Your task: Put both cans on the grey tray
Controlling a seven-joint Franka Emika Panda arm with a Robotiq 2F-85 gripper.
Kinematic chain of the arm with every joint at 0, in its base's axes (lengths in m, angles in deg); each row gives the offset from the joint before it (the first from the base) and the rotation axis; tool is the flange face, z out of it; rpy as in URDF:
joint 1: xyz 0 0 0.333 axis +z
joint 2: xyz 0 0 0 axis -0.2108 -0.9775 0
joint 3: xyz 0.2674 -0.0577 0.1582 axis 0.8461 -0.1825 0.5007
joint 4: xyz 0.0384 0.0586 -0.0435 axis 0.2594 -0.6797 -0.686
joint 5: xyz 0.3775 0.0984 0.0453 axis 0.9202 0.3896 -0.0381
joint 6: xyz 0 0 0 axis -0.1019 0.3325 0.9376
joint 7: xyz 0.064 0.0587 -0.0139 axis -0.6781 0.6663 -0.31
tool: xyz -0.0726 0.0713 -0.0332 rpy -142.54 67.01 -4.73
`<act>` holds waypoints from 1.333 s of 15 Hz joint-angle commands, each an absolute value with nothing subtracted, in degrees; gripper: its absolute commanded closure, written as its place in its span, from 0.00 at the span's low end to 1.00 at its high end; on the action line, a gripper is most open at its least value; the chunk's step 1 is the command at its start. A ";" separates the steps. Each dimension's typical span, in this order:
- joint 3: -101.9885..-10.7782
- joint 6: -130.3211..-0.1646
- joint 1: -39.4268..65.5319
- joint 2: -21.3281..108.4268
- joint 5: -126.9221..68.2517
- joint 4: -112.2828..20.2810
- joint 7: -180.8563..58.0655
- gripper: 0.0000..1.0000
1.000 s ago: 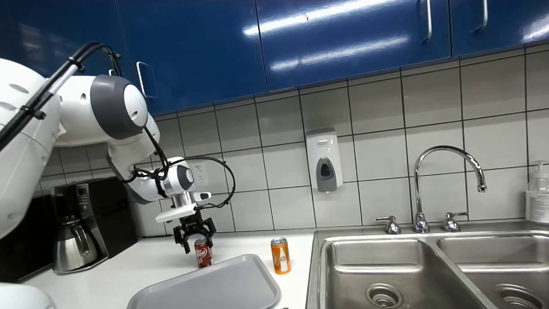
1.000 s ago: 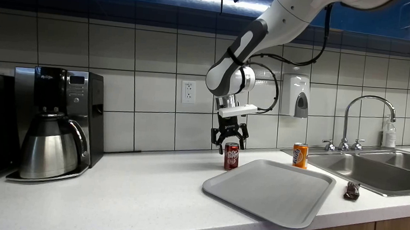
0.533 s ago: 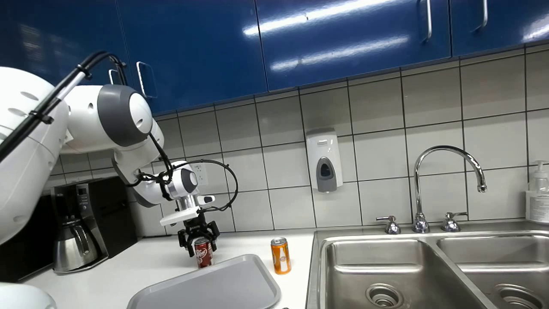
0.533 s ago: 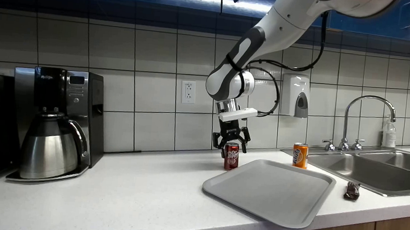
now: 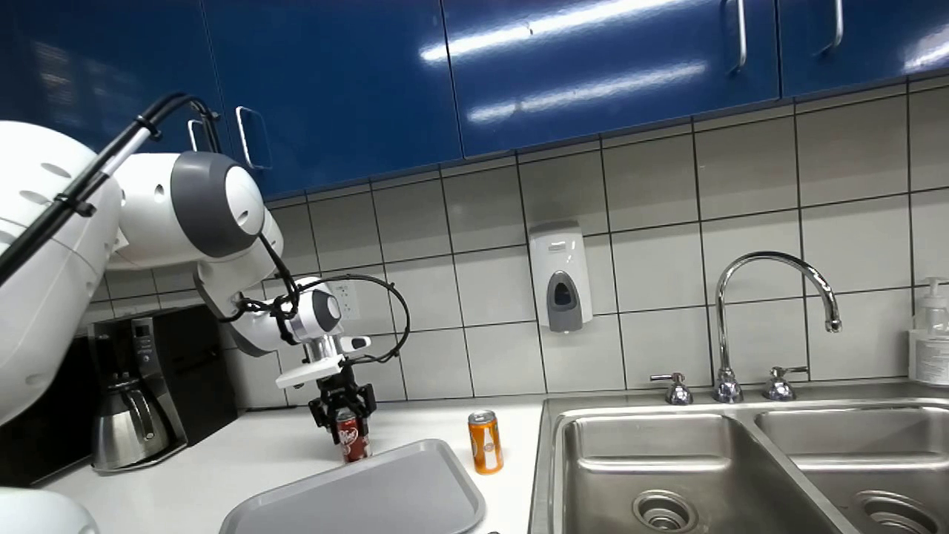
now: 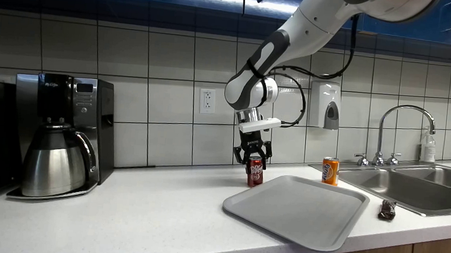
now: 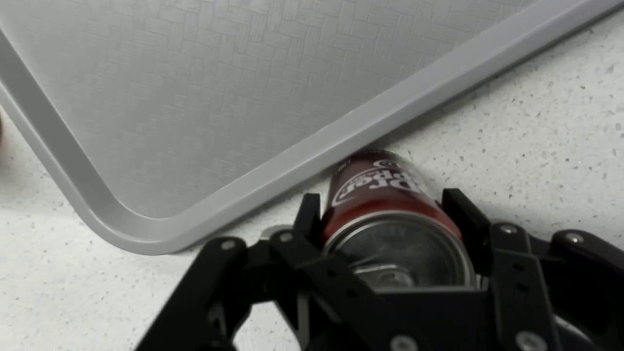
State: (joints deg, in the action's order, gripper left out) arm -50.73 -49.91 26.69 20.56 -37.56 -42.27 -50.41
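The red can (image 6: 255, 178) with a silvery top stands on the counter, close behind the far edge of the grey tray (image 6: 299, 212). My gripper (image 7: 385, 214) is shut on this can from above, its black fingers (image 7: 465, 219) against opposite sides. Part of the silvery lid is hidden by the gripper's body in the wrist view. In both exterior views the upper half of the can sits between the fingers. The orange can (image 5: 485, 443) stands upright on the counter to the right of the tray's far corner, apart from the gripper. Nothing lies on the visible tray surface.
A coffee maker with a steel pot (image 6: 57, 161) is at the left. To the right are the steel double sink (image 5: 667, 475) and a tall faucet (image 5: 775, 256). A small dark wrapped item (image 6: 387, 210) lies between tray and sink. A tiled wall (image 6: 171, 98) rises behind.
The gripper came down around the red can with open fingers, then closed on it. The can has shifted very slightly to the right. Tray and orange can have stayed put.
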 commanded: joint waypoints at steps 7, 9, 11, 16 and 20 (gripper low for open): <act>-51.12 -48.94 26.88 22.33 -37.06 -42.38 -49.68 0.61; -51.14 -49.58 26.65 22.95 -37.01 -43.14 -49.88 0.61; -51.21 -50.11 26.52 23.51 -37.09 -43.93 -49.94 0.61; -51.39 -50.93 26.35 25.22 -37.26 -45.96 -49.98 0.61; -51.44 -52.11 26.24 28.15 -37.38 -49.24 -50.08 0.61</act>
